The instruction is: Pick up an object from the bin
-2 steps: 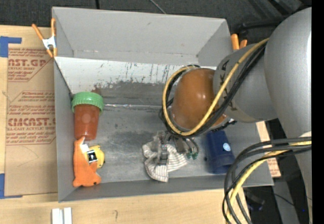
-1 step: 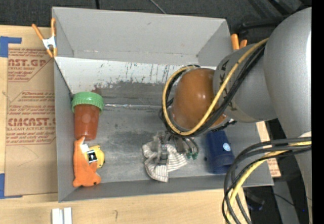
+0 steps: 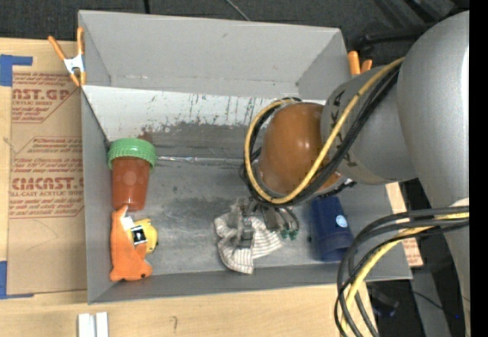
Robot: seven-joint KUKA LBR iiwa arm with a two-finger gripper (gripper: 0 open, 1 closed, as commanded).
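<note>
Evidently placed for a pick from above, the tool point(image 3: 258, 223) hangs at the crumpled pale cloth point(image 3: 238, 250) midway along the near wall of the bin point(image 3: 191, 53), a blue container point(image 3: 329, 230) just beside, though whether the tool is open or closed I cannot tell.

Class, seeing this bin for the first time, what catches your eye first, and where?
The green-lidded jar stands out at the bin's left wall, an orange toy below it. The pincer hangs over a crumpled grey cloth at lower centre, a blue object to its right.
</note>
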